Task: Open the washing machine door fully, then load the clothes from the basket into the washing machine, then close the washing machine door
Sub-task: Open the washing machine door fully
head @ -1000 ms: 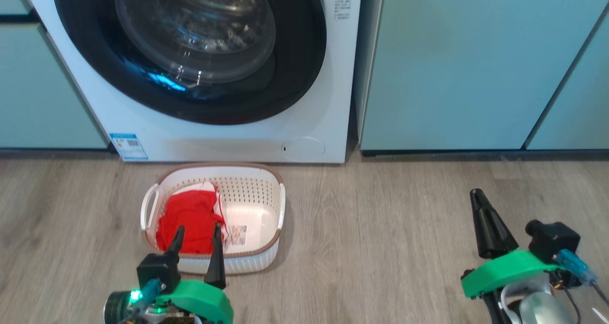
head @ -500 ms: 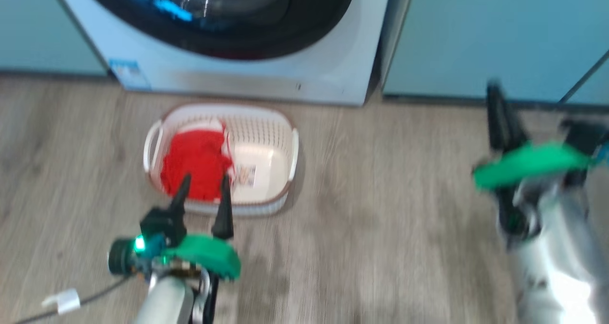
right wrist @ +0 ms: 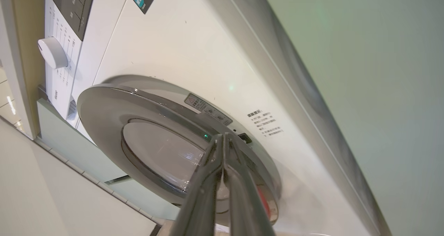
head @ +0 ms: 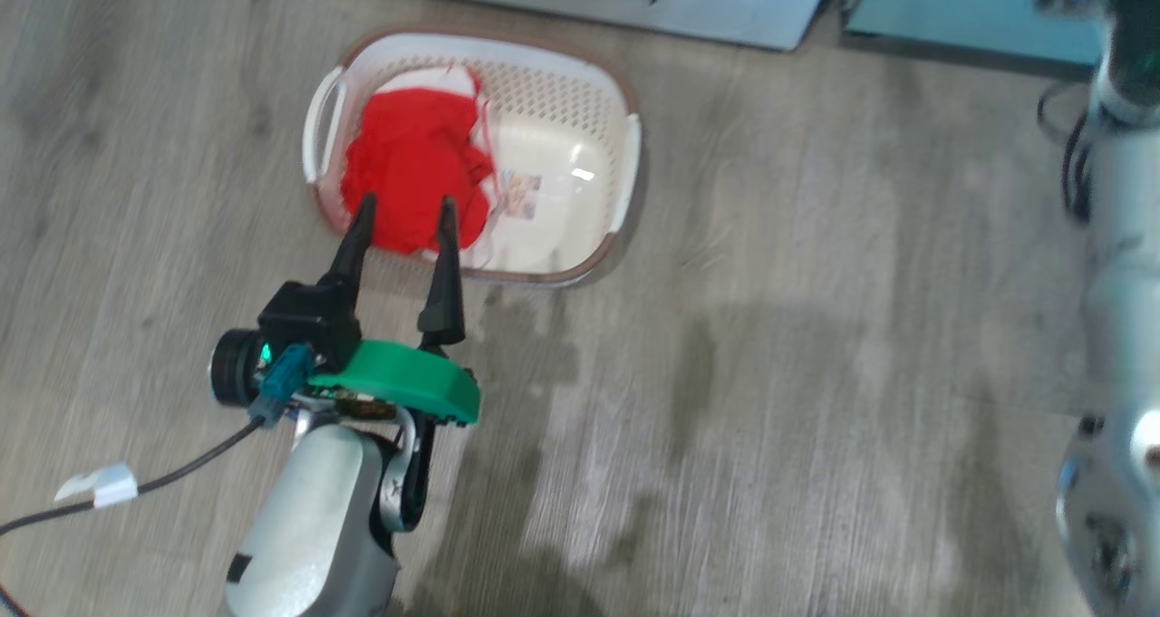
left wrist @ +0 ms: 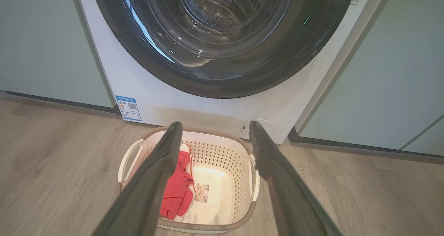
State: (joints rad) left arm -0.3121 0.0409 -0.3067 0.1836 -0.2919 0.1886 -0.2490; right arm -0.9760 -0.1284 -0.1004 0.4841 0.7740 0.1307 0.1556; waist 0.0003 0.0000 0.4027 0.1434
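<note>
Rigid glossy door (right wrist: 104, 104), probably slippery: hook its rim edge; right gripper (right wrist: 223, 136) pinched closed, empty; left gripper (head: 406, 202) splayed wide, empty.

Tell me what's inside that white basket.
A red garment with some white cloth lies in the left half of the basket; a sticker shows on the bare bottom. Anything beneath the garment is covered.

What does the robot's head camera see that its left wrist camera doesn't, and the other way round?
Head view, unlike the left wrist view: the left arm's pale forearm, its green wrist piece, a tagged cable and the right arm. Left wrist view, unlike the head view: the washing machine door, black rim and glass bowl. Both: the open left gripper pointing at the basket with the red clothes, and the wood floor.
</note>
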